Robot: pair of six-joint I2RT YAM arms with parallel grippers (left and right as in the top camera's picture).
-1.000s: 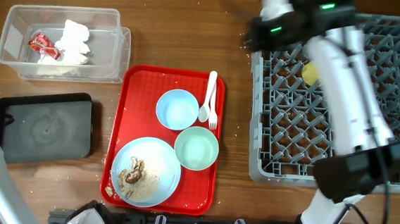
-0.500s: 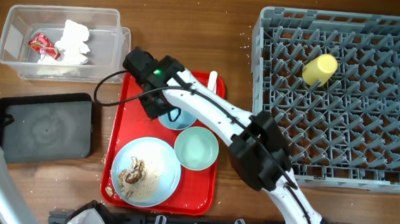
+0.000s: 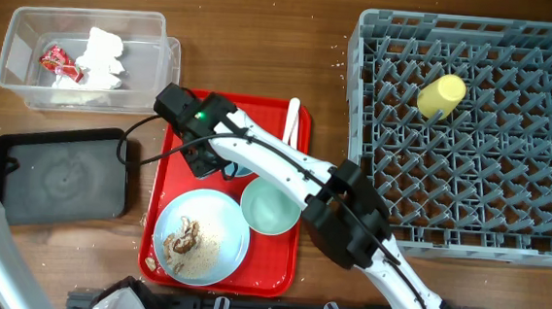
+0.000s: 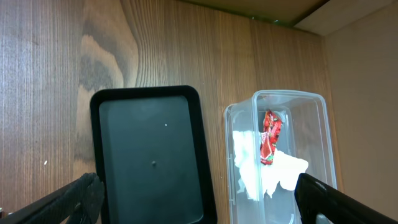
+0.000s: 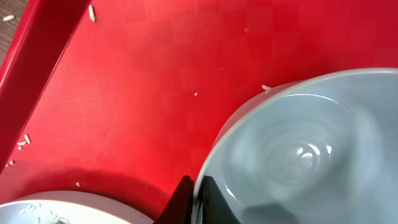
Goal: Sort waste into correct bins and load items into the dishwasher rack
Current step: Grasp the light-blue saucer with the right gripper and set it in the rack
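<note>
Since the earlier frame the right gripper (image 3: 203, 154) has swung a long way left from over the rack and down to the red tray (image 3: 169, 215). It now sits at the left rim of the upper bowl (image 5: 298, 149), its fingers (image 5: 180, 200) drawn narrow with the rim pinched between them. The second bowl (image 3: 271, 205) and the plate (image 3: 220, 230) with food scraps (image 3: 184, 238) lie just below on the same tray. The yellow cup (image 3: 441, 95) lies in the rack (image 3: 356, 131). The napkin (image 3: 102, 60) and wrapper (image 3: 56, 59) are in the clear tub (image 3: 17, 20). The left gripper (image 4: 199, 190) hangs spread wide above the black tray (image 4: 149, 149).
</note>
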